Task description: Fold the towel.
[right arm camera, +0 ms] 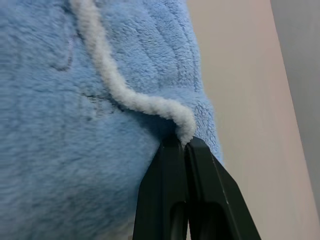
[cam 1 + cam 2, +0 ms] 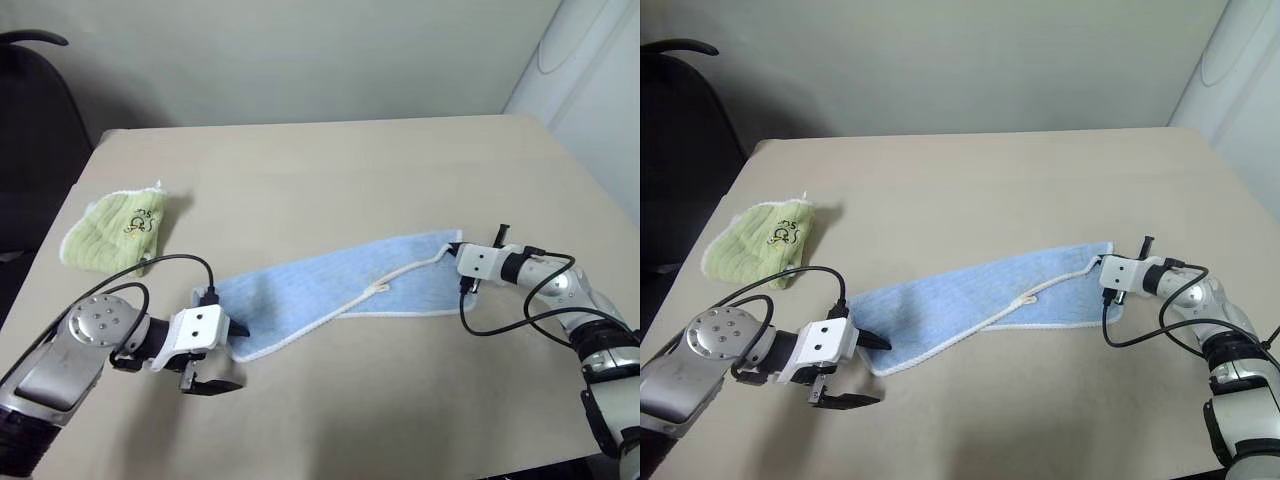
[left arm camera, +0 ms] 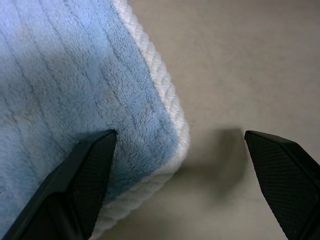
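Observation:
The light blue towel (image 2: 330, 290) lies stretched in a long strip across the middle of the table, its white edging and small loop (image 2: 380, 288) facing up. My left gripper (image 2: 228, 357) is open at the strip's left corner. In the left wrist view one finger (image 3: 75, 190) rests over the towel (image 3: 75, 75), the other hangs over bare table, and the corner sits between them, not pinched. At the strip's right end my right gripper (image 2: 464, 272) is shut on the towel. The right wrist view shows its fingertips (image 1: 175, 150) pressed together on the white edging (image 1: 150, 105).
A pale green striped cloth (image 2: 115, 228) with a printed emblem lies folded at the table's left. A black chair (image 2: 30, 130) stands beyond the left edge. A white panel (image 2: 590, 80) rises past the far right corner. Bare tabletop (image 2: 330, 170) stretches behind the towel.

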